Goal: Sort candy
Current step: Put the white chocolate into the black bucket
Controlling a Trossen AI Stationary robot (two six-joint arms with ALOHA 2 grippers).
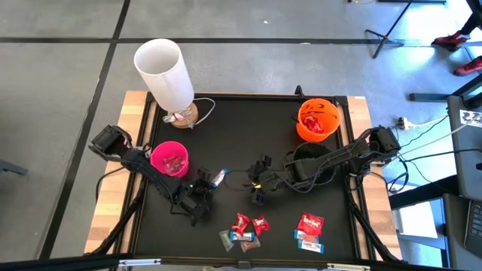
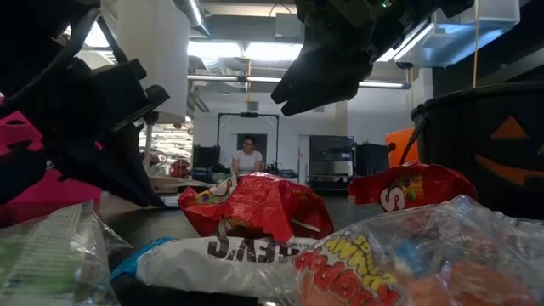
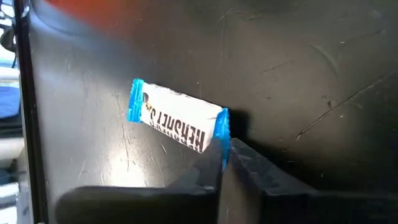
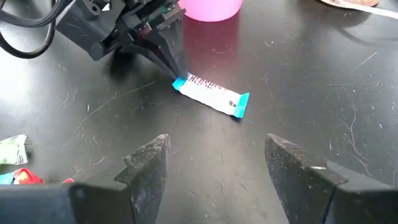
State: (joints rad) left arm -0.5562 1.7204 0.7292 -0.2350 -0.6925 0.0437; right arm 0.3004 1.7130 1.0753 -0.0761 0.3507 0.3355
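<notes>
Near the front edge of the desk (image 1: pixel 151 226) lies a group of candy (image 1: pixel 245 229), and a second group (image 1: pixel 309 229) lies toward the front right corner. Farther in, around the middle, the left hand (image 1: pixel 212 183) is closed on one end of a blue-and-white candy bar (image 4: pixel 211 95). Just beside it, the right hand (image 1: pixel 258 183) hangs with fingers wide apart, holding nothing. Behind are a pink bowl (image 1: pixel 170 159) and an orange bowl (image 1: pixel 317 120).
</notes>
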